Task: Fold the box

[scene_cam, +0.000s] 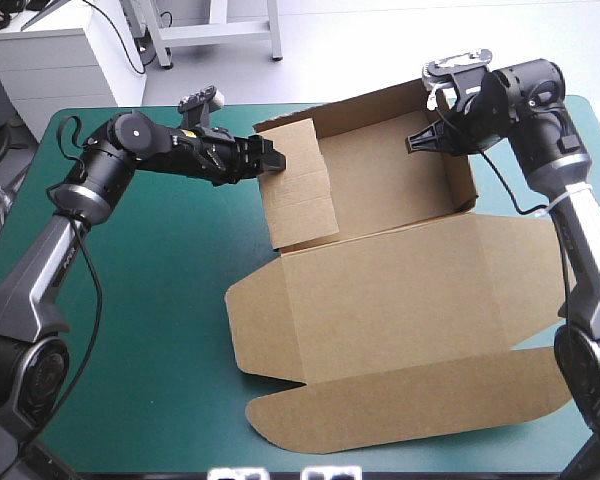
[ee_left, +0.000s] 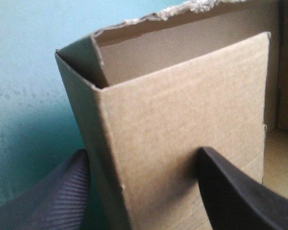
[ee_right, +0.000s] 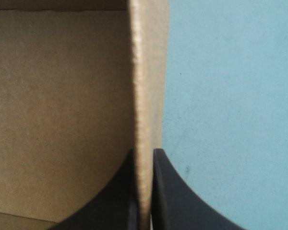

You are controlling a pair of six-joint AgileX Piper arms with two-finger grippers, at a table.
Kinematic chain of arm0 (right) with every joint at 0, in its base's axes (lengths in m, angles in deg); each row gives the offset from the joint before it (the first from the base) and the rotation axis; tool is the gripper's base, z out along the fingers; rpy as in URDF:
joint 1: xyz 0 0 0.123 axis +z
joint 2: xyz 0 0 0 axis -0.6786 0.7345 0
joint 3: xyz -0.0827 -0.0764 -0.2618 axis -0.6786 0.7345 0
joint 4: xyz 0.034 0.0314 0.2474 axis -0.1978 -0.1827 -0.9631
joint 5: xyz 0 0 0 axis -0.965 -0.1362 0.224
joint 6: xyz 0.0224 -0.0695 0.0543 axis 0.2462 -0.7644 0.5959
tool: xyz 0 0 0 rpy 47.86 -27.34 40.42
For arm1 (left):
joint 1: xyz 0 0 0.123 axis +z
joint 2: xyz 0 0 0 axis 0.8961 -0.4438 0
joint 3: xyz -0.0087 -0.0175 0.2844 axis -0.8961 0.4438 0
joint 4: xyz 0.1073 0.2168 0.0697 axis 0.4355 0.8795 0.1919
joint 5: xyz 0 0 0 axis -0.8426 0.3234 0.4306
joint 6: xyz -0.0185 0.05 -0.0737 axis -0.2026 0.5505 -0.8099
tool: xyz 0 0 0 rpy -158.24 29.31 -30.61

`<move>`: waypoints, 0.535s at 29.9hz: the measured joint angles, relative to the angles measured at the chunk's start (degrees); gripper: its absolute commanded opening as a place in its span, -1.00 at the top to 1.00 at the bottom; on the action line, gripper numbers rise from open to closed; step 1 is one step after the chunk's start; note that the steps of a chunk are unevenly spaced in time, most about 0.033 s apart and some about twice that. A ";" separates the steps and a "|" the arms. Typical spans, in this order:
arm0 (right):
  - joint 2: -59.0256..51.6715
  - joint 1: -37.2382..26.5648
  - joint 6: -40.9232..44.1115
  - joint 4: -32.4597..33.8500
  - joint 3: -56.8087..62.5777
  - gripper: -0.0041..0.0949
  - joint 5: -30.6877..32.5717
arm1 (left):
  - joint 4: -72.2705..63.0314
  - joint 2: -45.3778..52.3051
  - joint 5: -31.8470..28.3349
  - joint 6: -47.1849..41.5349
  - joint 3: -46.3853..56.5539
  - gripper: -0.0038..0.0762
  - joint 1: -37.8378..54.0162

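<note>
The brown box (scene_cam: 380,290) lies mid-table as an open tray, its walls raised at the far side and its lid flat toward the front edge. My left gripper (scene_cam: 272,160) is at the tray's left wall. In the left wrist view that gripper (ee_left: 143,153) is open, its black fingers (ee_left: 240,191) standing apart with the folded wall panel (ee_left: 182,110) between them. My right gripper (scene_cam: 427,140) is at the tray's right wall. In the right wrist view it (ee_right: 144,153) is all but shut on that wall's edge (ee_right: 146,72), one finger inside the tray and one outside.
Bare teal-green cover (scene_cam: 140,300) stretches left of the box. The lid's front flap (scene_cam: 400,400) reaches close to the table's front edge and toward the right arm's base. A side flap (scene_cam: 255,320) lies flat at the lid's left.
</note>
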 measured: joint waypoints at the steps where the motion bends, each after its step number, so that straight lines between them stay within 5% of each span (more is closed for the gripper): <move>1: 0.04 0.37 0.12 0.00 0.00 0.95 -0.20 | 0.81 -0.06 0.00 -0.55 0.00 -0.18 -0.28; 16: 0.19 3.18 0.42 1.54 0.11 0.95 -1.79 | 13.21 -2.38 -3.11 -7.66 -0.06 -0.17 -4.79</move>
